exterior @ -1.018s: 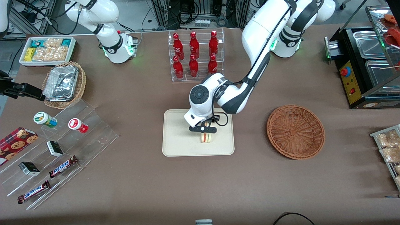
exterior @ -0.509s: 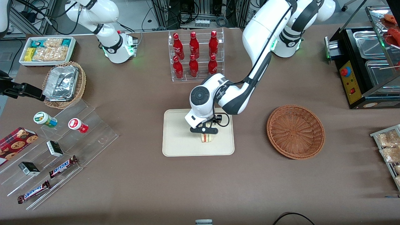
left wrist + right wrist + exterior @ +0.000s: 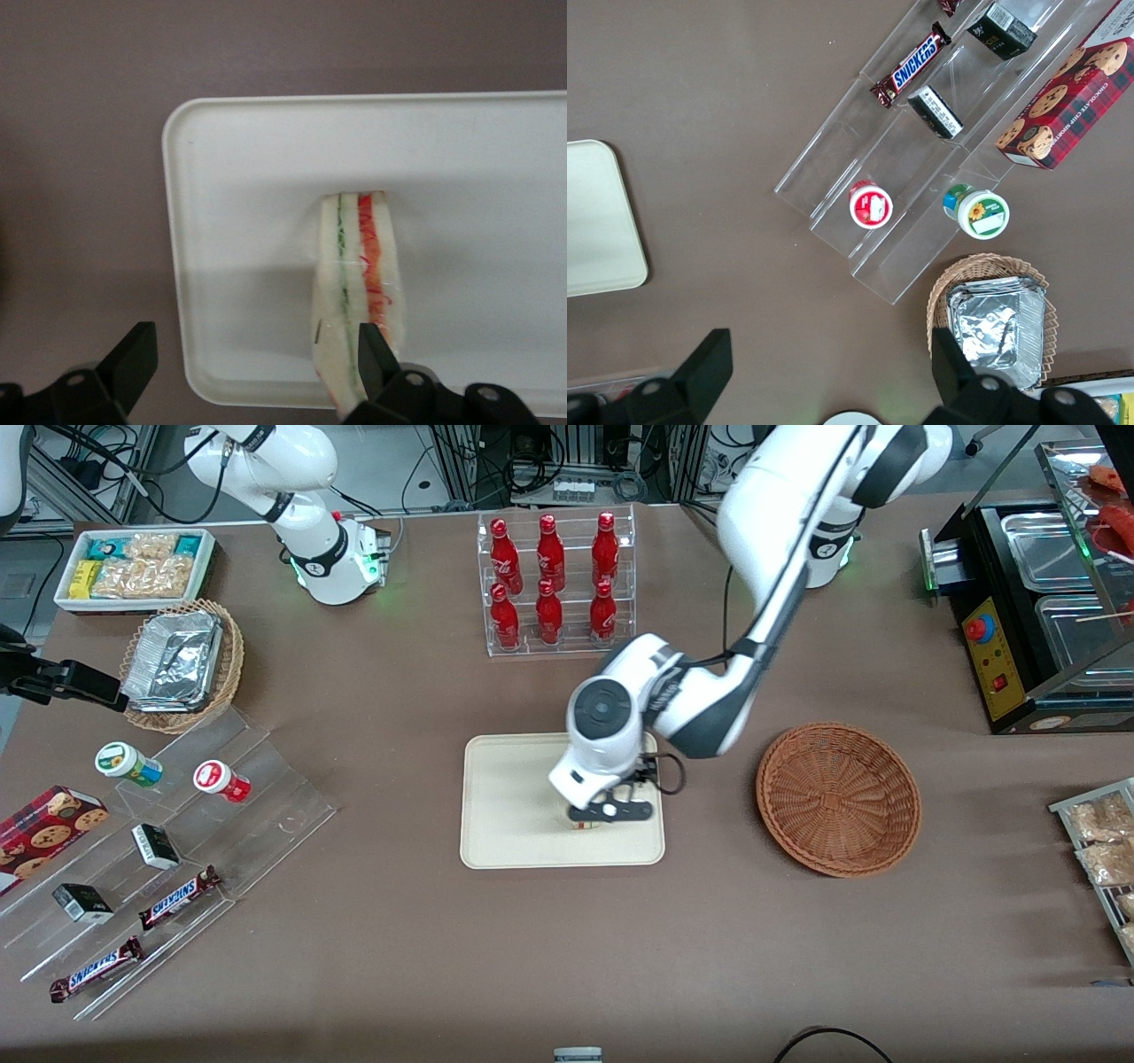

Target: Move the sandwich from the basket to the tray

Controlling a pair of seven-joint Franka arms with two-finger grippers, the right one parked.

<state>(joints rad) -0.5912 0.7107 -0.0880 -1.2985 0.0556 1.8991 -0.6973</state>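
Since the earlier front views the left arm has swung toward the working arm's end of the table and nearer the front camera, so its wrist now covers most of the sandwich (image 3: pixel 359 292), which has stayed where it was on the tray (image 3: pixel 505 824). The sandwich stands on the tray with its cut edge up, the green and red-orange filling layers showing between the white bread slices; in the front view only a sliver of it shows under the gripper's crossbar. The gripper (image 3: pixel 252 367) hangs above the tray with its jaws spread wide and holding nothing: one fingertip (image 3: pixel 370 354) overlaps the end of the sandwich in the wrist view, though whether it touches is not clear, while the other fingertip (image 3: pixel 135 354) is over the brown tablecloth (image 3: pixel 567 957) just off the tray's rim.

The reddish-brown wicker basket (image 3: pixel 838 799) sits beside the tray, toward the working arm's end of the table, apart from it, with nothing in it. Farther from the front camera than the tray stands a clear acrylic rack of red cola bottles (image 3: pixel 551 583). Toward the parked arm's end from the tray, a tiered acrylic display (image 3: pixel 221 815) holds two small cups, dark packets and Snickers bars (image 3: pixel 177 897).
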